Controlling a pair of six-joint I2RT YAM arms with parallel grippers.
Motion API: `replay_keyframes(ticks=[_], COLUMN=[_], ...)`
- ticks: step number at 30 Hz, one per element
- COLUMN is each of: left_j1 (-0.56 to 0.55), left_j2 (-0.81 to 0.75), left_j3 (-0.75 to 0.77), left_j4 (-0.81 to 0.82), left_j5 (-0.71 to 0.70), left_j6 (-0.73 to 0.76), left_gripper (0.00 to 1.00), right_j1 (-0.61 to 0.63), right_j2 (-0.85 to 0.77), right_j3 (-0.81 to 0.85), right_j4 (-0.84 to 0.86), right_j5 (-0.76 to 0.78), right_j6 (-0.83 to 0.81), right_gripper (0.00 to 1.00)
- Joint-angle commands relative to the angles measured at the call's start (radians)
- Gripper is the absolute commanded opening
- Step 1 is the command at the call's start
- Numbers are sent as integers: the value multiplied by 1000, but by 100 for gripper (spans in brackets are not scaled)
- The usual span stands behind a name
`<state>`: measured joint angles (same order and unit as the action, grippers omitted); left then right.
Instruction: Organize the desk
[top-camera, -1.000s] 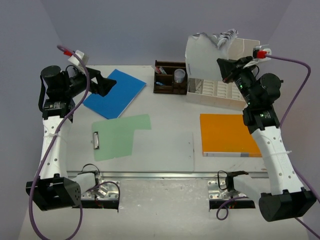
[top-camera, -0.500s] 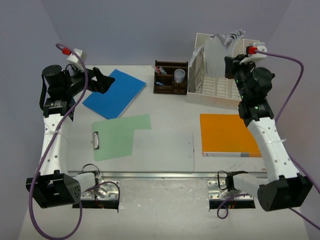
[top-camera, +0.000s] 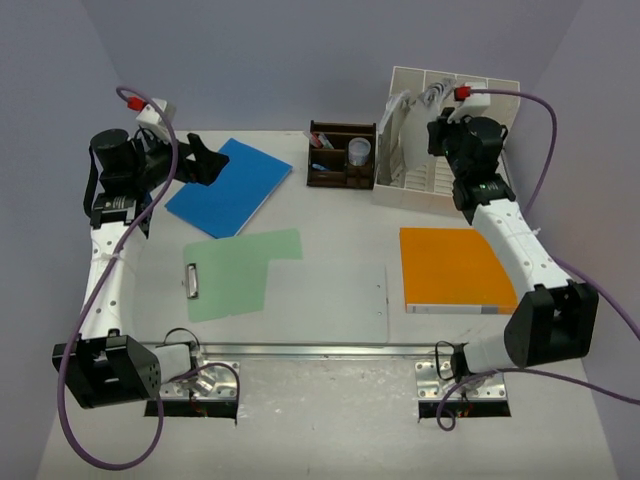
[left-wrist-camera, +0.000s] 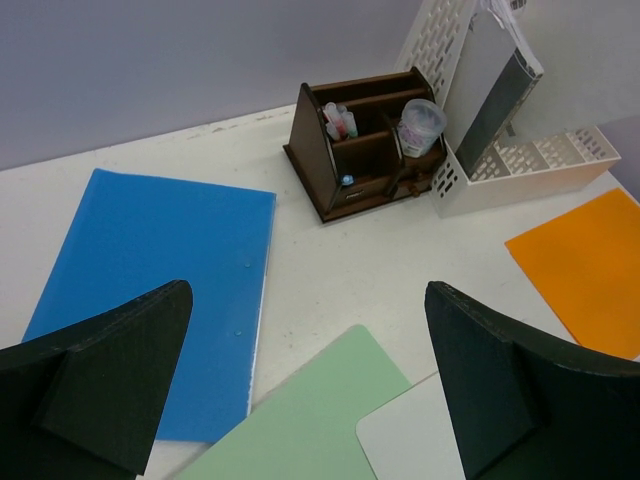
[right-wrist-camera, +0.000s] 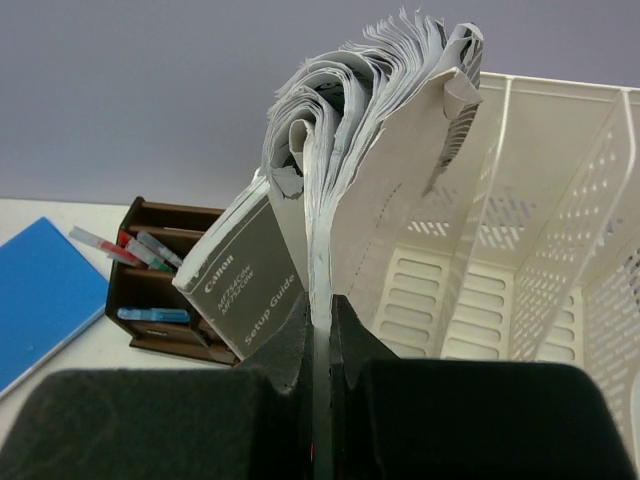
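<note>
Fingers (left-wrist-camera: 110, 380) of the left gripper (top-camera: 207, 163) are spread as wide as they go and hold nothing, hovering over the left side of a blue folder (top-camera: 230, 185) at the far left of the desk (top-camera: 330, 215). The desk is the big white top under everything, with a metal rail (top-camera: 320, 350) along its near edge. Nearer the arms lie a green clipboard (top-camera: 235, 272) and a white sheet (top-camera: 330, 305) overlapping its right side. At the far edge stands a brown pen organizer (top-camera: 342, 155), and just beside it a white file rack (top-camera: 455, 175). The right gripper (right-wrist-camera: 320, 310) has its 2 fingers pinched tight on a thick booklet (right-wrist-camera: 245, 285) with frayed pages, held up over the rack. An orange folder (top-camera: 455, 270) lies flat in front of the rack.
</note>
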<state>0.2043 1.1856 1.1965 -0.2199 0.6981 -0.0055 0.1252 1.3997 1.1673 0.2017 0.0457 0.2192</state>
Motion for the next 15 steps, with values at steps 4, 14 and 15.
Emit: replay_keyframes(ticks=[4, 14, 15], left_j1=[6, 7, 7], left_j2=[23, 30, 31], left_j3=[-14, -42, -45], left_j4=[50, 57, 57], left_j5=[-16, -17, -19], left_j6=[-11, 1, 1], left_gripper=[100, 100, 100], right_j1=[67, 106, 106], right_j2=[139, 397, 400], right_j3=[177, 361, 355], right_j4=[150, 234, 250], right_j5=[49, 51, 37], right_j6=[-61, -152, -162], right_gripper=[0, 0, 0])
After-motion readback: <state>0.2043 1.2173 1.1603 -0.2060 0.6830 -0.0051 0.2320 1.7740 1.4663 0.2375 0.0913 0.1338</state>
